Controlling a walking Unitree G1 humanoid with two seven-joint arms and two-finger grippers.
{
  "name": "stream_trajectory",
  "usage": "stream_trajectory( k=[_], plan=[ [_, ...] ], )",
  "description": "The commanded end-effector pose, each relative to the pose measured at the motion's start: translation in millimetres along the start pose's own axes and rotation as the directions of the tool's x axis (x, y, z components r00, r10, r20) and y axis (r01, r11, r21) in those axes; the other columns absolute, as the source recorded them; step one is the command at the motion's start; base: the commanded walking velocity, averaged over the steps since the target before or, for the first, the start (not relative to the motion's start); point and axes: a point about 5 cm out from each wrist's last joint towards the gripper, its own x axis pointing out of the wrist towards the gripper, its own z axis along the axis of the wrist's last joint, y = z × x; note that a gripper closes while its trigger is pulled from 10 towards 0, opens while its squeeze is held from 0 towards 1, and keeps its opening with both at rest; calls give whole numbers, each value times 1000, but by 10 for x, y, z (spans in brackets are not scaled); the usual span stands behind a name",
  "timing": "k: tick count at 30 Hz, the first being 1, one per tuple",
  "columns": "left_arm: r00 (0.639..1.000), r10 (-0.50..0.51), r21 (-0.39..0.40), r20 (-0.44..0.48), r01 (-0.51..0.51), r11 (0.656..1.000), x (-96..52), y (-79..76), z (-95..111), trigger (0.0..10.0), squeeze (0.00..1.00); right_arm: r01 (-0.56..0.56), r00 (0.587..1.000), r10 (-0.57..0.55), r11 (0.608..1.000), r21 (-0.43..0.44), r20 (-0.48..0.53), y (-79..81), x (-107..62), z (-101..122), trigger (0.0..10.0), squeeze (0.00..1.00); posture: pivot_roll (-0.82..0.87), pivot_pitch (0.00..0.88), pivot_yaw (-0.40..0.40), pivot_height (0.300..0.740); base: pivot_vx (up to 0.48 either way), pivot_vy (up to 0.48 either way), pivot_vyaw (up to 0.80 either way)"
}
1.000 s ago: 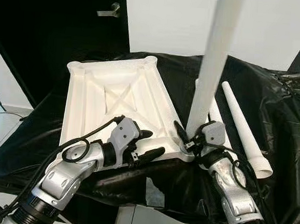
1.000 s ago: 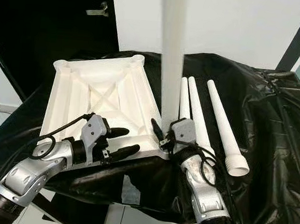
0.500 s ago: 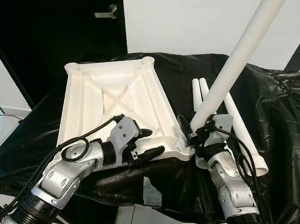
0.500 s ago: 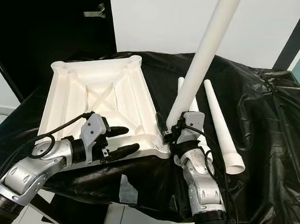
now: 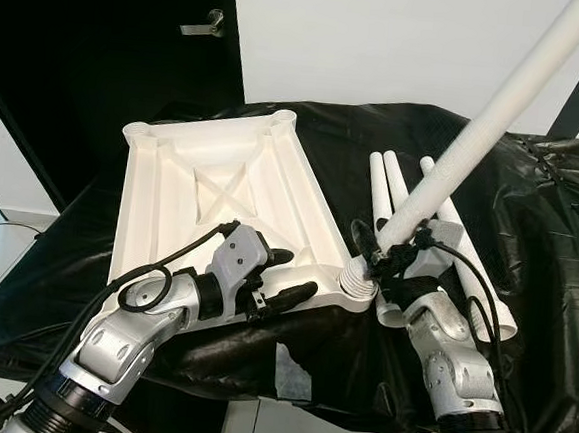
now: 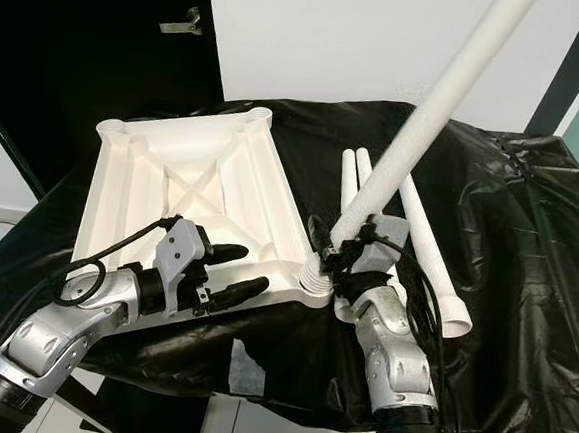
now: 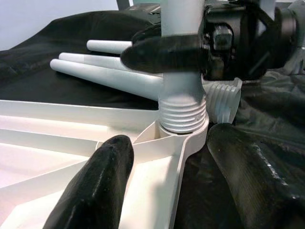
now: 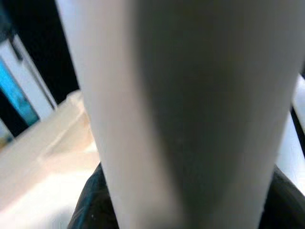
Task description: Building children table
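The right gripper (image 5: 384, 261) clasped the tilted leg (image 5: 476, 136) to thread the tabletop (image 5: 211, 195) socket; the left gripper (image 5: 285, 276), fingers spread, straddled the near edge.

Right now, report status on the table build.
Right gripper shut on tilted table leg, threaded end at tabletop corner socket, threads exposed. Left gripper open, straddling that corner's edge. Three spare legs beside it.

No text, label, brand, number or sign can be read anywhere in these views.
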Motion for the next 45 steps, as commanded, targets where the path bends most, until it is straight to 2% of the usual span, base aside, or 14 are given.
stream_trajectory(
  k=[1, 2, 4, 6, 16, 22, 25, 31, 32, 34, 37, 39, 40, 45],
  plan=[
    [997, -72, 26, -2, 72, 997, -13, -10, 59, 10000, 0, -11, 980, -3, 998, -69, -197, 9, -139, -402, 10000, 0, 58, 0, 55, 740, 0, 0, 0],
    [998, -70, 27, -2, 70, 997, -15, -6, 64, 10000, 0, -50, 980, 25, 991, -122, -197, 41, -154, -413, 10000, 0, 59, 0, 55, 740, 0, 0, 0],
    [998, -70, 27, -2, 70, 997, -15, -6, 64, 10000, 0, -50, 980, 25, 991, -122, -197, 41, -154, -413, 10000, 0, 59, 0, 55, 740, 0, 0, 0],
    [998, -65, 27, -1, 65, 998, -27, 6, 71, 10000, 0, -102, 977, 67, 981, -168, -203, 90, -181, -443, 10000, 0, 63, 0, 56, 740, 0, 0, 0],
    [999, -54, 27, -3, 54, 998, -52, 25, 78, 10000, 0, -158, 971, 118, 969, -191, -207, 145, -221, -472, 10000, 0, 65, 0, 59, 740, 0, 0, 0],
    [999, -48, 25, -4, 48, 999, -67, 33, 82, 10000, 0, -200, 975, 171, 954, -225, -141, 189, -264, -437, 10000, 0, 66, 0, 63, 740, 0, 0, 0],
    [999, -46, 26, -5, 46, 999, -76, 42, 87, 10000, 0, -271, 962, 250, 910, -313, -106, 245, -302, -399, 10000, 0, 65, 0, 67, 740, 0, 0, 0],
    [999, -48, 26, -6, 48, 999, -78, 41, 90, 10000, 0, -313, 950, 289, 867, -387, -121, 266, -315, -406, 10000, 0, 66, 0, 70, 740, 0, 0, 0],
    [999, -48, 26, -6, 48, 998, -77, 42, 93, 10000, 0, -336, 942, 308, 842, -422, -137, 280, -324, -420, 10000, 0, 66, 0, 71, 740, 0, 0, 0],
    [999, -48, 26, -6, 48, 998, -77, 42, 93, 10000, 0, -336, 942, 308, 842, -422, -137, 280, -324, -420, 10000, 0, 66, 0, 71, 740, 0, 0, 0],
    [999, -49, 29, -7, 49, 998, -75, 45, 99, 10000, 0, -313, 950, 285, 873, -375, -128, 259, -317, -431, 10000, 0, 70, 0, 71, 740, 0, 0, 0],
    [999, -47, 32, -9, 47, 998, -85, 54, 105, 10000, 0, -225, 973, 209, 953, -204, -96, 198, -279, -412, 10000, 0, 70, 0, 74, 740, 0, 0, 0],
    [999, -46, 33, -9, 46, 998, -90, 57, 105, 10000, 0, -200, 978, 188, 968, -149, -89, 183, -267, -403, 10000, 0, 70, 0, 74, 740, 0, 0, 0],
    [999, -45, 35, -11, 45, 998, -96, 64, 105, 10000, 0, -162, 982, 154, 984, -71, -108, 150, -227, -410, 10000, 0, 69, 0, 74, 740, 0, 0, 0]
  ],
)
